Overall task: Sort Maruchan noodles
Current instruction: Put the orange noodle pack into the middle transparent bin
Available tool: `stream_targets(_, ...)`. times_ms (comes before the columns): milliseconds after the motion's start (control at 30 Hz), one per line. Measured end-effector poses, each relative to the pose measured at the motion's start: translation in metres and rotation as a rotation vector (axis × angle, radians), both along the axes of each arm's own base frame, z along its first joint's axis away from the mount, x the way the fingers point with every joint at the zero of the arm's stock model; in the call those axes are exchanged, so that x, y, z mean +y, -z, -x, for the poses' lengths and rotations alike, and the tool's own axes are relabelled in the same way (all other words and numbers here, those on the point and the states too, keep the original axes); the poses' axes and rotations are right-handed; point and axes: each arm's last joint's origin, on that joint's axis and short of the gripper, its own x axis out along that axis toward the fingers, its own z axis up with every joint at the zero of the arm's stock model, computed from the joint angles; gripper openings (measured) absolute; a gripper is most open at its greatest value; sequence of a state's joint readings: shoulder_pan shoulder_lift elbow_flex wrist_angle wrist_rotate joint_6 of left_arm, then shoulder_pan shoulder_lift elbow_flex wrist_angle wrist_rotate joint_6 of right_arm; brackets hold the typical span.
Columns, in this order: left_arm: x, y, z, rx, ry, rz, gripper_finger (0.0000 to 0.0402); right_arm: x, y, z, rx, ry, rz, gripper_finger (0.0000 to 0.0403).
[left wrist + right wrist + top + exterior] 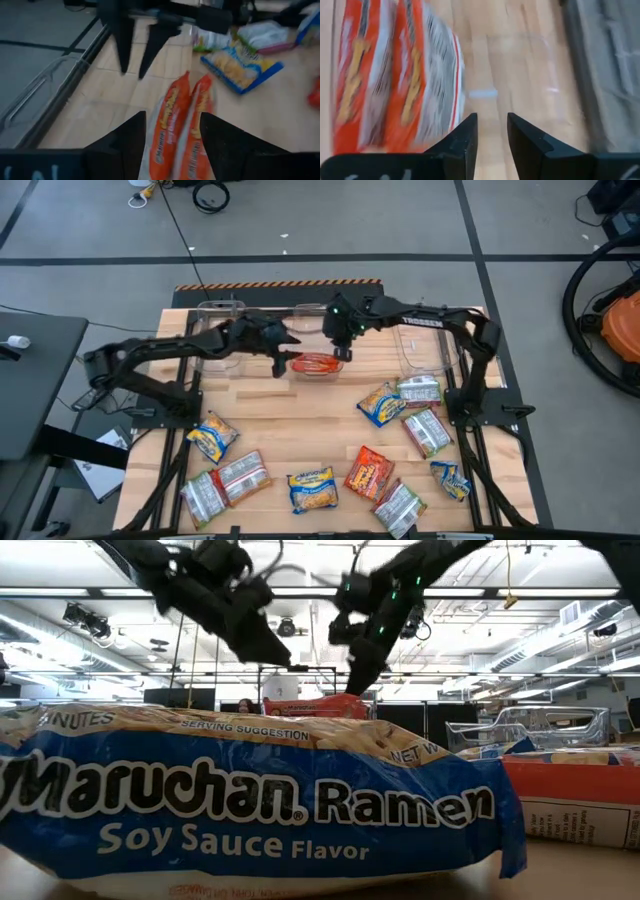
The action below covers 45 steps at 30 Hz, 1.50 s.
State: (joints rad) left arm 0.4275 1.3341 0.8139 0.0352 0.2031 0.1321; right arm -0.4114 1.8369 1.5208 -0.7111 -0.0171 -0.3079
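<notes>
Packets are light, crinkly and slick, with brittle noodles inside; grip across a flat face or edge seam, gently.

Left gripper [167, 145]: jaws apart, empty, two orange packets [182, 125] standing on edge between and just beyond its fingertips.

Right gripper [492, 132]: jaws narrow, empty, same packets just beside it, inside the middle bin [300, 315].

Other packets [312, 488] lie loose, well apart from both.

both grippers crowd the middle bin [318, 372] holding orange-red packets [316, 364], bare wood mid-table [290, 425], loose packets [415, 415] cluttering front and right
</notes>
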Motion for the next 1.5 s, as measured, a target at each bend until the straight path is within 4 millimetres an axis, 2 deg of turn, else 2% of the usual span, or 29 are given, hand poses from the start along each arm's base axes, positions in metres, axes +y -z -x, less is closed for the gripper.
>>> stream_targets(100,-0.017,-0.013,0.010,-0.002,0.016,0.044,0.0192,0.034,-0.018,0.010,0.100,-0.010,0.094,0.0098)
stream_targets(167,-0.035,-0.020,0.010,-0.020,0.064,0.070,0.0192,0.063,-0.031,0.016,0.120,-0.041,0.105,0.0092)
stream_targets(300,-0.083,-0.022,0.001,-0.052,0.242,0.089,0.0192,0.128,-0.050,0.026,0.089,-0.101,0.046,0.0087)
stream_targets(400,-0.122,-0.016,-0.006,-0.093,0.346,0.075,0.0192,0.175,-0.053,0.038,0.075,-0.151,0.002,0.0087)
stream_targets(533,-0.167,-0.004,-0.009,-0.131,0.400,0.094,0.0192,0.232,-0.037,0.053,0.075,-0.182,-0.067,0.0087)
stream_targets(667,-0.209,0.016,-0.016,-0.116,0.435,0.148,0.0192,0.282,-0.004,0.066,0.063,-0.259,-0.119,0.0087)
stream_targets(767,-0.234,0.032,-0.022,-0.133,0.453,0.170,0.0192,0.314,0.026,0.069,0.017,-0.351,-0.197,0.0087)
stream_targets(867,-0.248,0.045,-0.026,-0.146,0.463,0.193,0.0192,0.338,0.049,0.064,-0.020,-0.425,-0.256,0.0087)
stream_targets(967,-0.254,0.051,-0.030,-0.181,0.436,0.210,0.0192,0.344,0.061,0.052,0.004,-0.437,-0.214,0.0087)
stream_targets(1067,-0.255,0.055,-0.032,-0.180,0.409,0.225,0.0192,0.337,0.062,0.033,-0.005,-0.465,-0.194,0.0088)
stream_targets(1233,-0.255,0.058,-0.031,-0.146,0.385,0.261,0.0192,0.311,0.069,0.005,0.086,-0.554,-0.407,0.0115)
stream_targets(1500,-0.260,0.069,-0.023,-0.015,0.373,0.275,0.0192,0.275,0.099,-0.002,0.286,-0.644,-0.576,0.0199)
